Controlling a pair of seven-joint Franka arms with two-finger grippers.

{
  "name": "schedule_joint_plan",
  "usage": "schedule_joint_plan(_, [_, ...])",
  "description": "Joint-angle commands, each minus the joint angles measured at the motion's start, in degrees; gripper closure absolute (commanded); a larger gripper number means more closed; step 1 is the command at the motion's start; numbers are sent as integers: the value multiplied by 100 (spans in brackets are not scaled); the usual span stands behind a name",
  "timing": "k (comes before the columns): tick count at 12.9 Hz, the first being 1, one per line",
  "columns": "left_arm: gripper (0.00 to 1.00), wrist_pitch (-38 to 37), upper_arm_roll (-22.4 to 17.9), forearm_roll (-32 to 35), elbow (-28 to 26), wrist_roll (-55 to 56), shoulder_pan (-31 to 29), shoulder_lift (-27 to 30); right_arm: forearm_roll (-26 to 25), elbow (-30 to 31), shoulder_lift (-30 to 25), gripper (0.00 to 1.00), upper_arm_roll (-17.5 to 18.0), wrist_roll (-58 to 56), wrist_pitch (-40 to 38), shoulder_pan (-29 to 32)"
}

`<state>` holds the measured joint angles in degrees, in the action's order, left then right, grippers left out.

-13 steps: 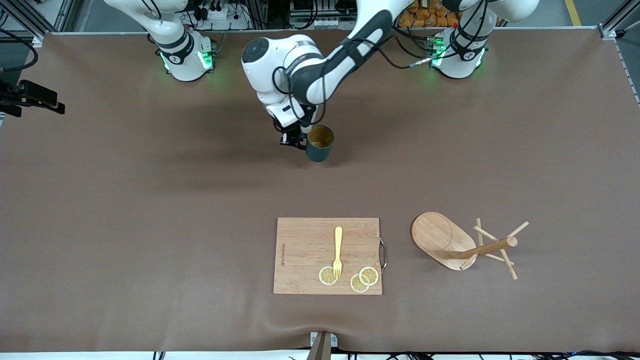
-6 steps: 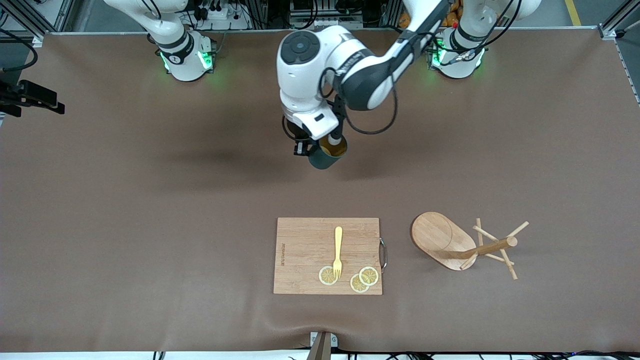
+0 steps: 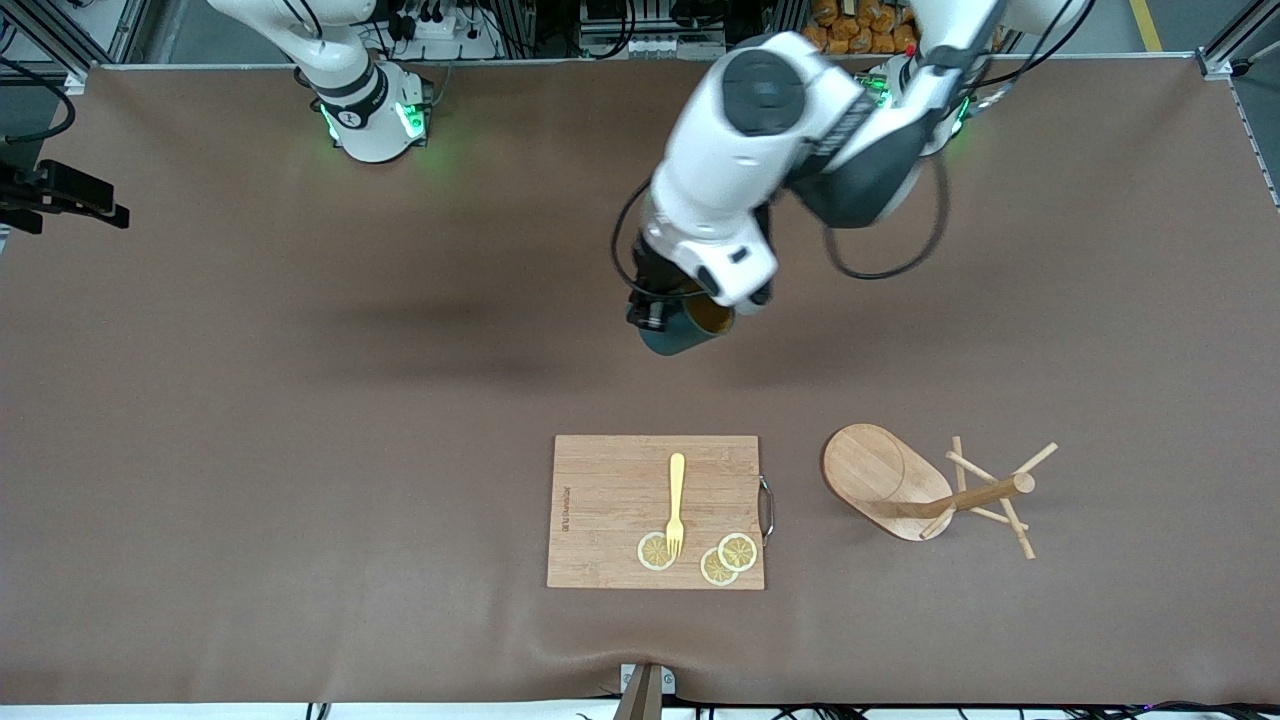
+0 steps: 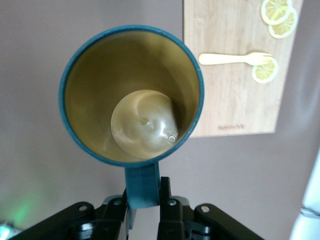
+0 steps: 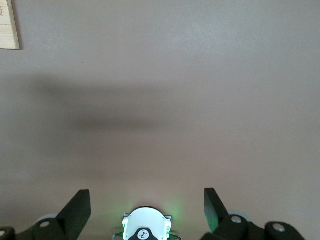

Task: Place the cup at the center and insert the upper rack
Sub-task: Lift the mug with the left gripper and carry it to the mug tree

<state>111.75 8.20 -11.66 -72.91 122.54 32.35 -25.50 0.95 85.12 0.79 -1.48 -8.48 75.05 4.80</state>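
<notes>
My left gripper pinches the cup by its handle, over bare table mid-way across. I should carry it to the mug tree, releasing only once it hangs. My right gripper waits, spread.

In the front view the left arm's wrist covers only part of the cup and of the left gripper. The right gripper is at the left edge of that view. The cutting board is cut off in the right wrist view.
</notes>
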Motion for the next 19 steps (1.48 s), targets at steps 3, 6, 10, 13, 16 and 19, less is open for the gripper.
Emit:
schedule_joint_plan(3, [100,-451,59,-1247,-198,-1317,-1071,344,19,-4,-62,0,-19,48,-35,-14])
schedule_joint_plan(6, [100,-934,50,-2135,-198,-2363,-1730,344,19,-4,-62,0,-10,48,-35,-23])
schedule_joint_plan(10, [100,-1365,41,-2918,-206,-3295,-2442,222,19,-4,-62,0,-19,48,-35,-23])
schedule_joint_plan(13, [100,-1752,32,-3587,-206,-3972,-2935,-60,19,-4,-62,0,-10,57,-35,-23])
schedule_joint_plan(16, [100,-2130,32,-4192,-198,-4633,-3400,-288,19,-4,-62,0,-19,40,-35,-23])
schedule_joint_plan(19, [100,-2385,32,-4721,-198,-5143,-3726,-499,19,-4,-62,0,-10,57,-35,-23])
